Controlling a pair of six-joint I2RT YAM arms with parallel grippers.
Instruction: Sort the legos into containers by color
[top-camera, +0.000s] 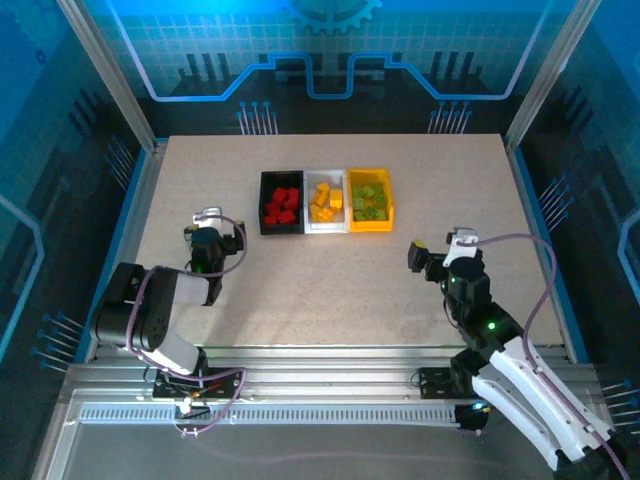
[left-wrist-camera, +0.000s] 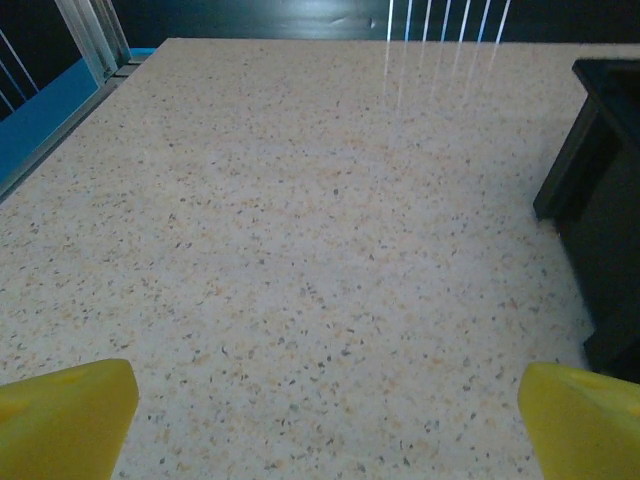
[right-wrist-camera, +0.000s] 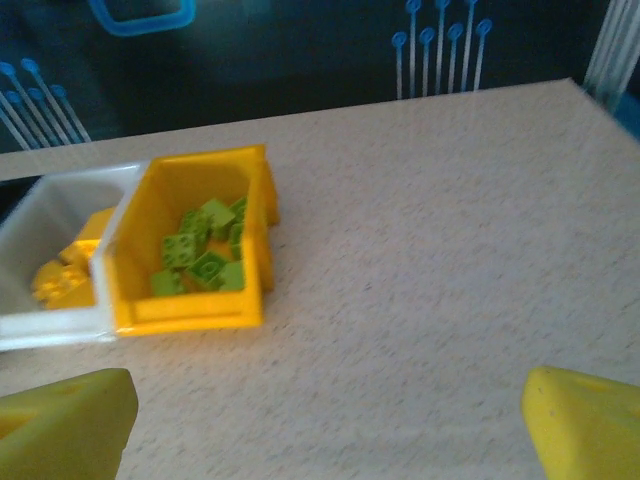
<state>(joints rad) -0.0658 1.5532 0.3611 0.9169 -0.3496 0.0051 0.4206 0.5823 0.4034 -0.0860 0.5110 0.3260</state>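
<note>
1. Hanging over the left part of the surface (top-camera: 330, 290), my left fingers (top-camera: 209, 216) are spread wide and hold nothing; the black bin (top-camera: 263, 205) stands near them, ahead and to the right.
2. My right fingers (top-camera: 461, 238) are spread wide too and hold nothing, over the right part of the surface, apart from the bins.
3. The three bins touch side by side in a row at the far middle of the surface: black bin on the left, white bin (top-camera: 326, 229) in the middle, yellow bin (top-camera: 371, 227) on the right.
4. The red bricks (top-camera: 283, 205) lie in the black bin, the yellow-orange bricks (top-camera: 326, 202) in the white bin, the green bricks (top-camera: 369, 203) in the yellow bin.
</note>
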